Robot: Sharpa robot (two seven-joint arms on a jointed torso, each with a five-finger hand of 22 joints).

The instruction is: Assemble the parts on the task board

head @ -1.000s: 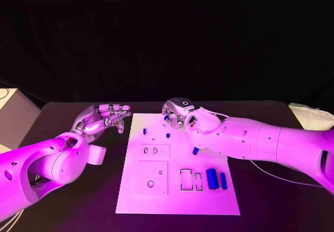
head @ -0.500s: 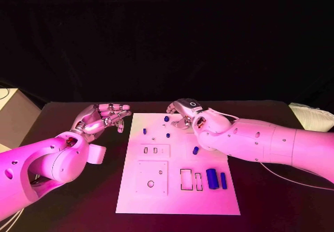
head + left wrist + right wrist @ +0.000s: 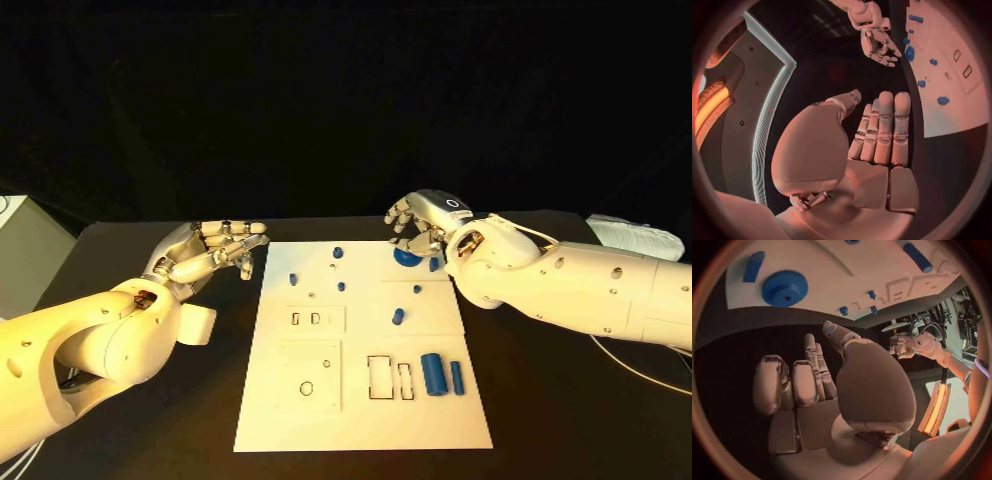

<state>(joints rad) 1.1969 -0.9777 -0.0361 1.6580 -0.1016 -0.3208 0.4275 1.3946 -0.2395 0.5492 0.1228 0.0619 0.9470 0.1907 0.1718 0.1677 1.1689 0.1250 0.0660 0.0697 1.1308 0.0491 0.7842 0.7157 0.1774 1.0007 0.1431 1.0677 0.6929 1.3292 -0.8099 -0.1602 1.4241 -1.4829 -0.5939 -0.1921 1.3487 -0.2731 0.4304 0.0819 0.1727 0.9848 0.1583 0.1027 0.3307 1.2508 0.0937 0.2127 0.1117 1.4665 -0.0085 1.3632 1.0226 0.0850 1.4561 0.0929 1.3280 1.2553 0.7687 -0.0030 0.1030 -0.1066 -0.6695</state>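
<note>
The white task board (image 3: 325,420) lies in the middle of the black table. A blue gear (image 3: 408,257) lies flat near its far right corner, also seen as the blue gear (image 3: 784,288). Several small blue pegs, such as one peg (image 3: 398,317), are scattered over the far half. Two blue cylinders (image 3: 434,373) lie at the near right beside rectangular slots. My right hand (image 3: 426,225) hovers just beyond the gear, fingers apart, holding nothing. My left hand (image 3: 214,250) is off the board's far left corner, its fingers (image 3: 879,130) straight and empty.
Recessed slots (image 3: 385,376) and a square panel with an oval hole (image 3: 307,386) mark the board's near half. A pale object (image 3: 635,238) sits at the table's far right. My forearms flank the board on both sides.
My right hand has moved right and back off the board's far edge. The blue gear now lies uncovered where the hand was. The left hand has barely moved.
</note>
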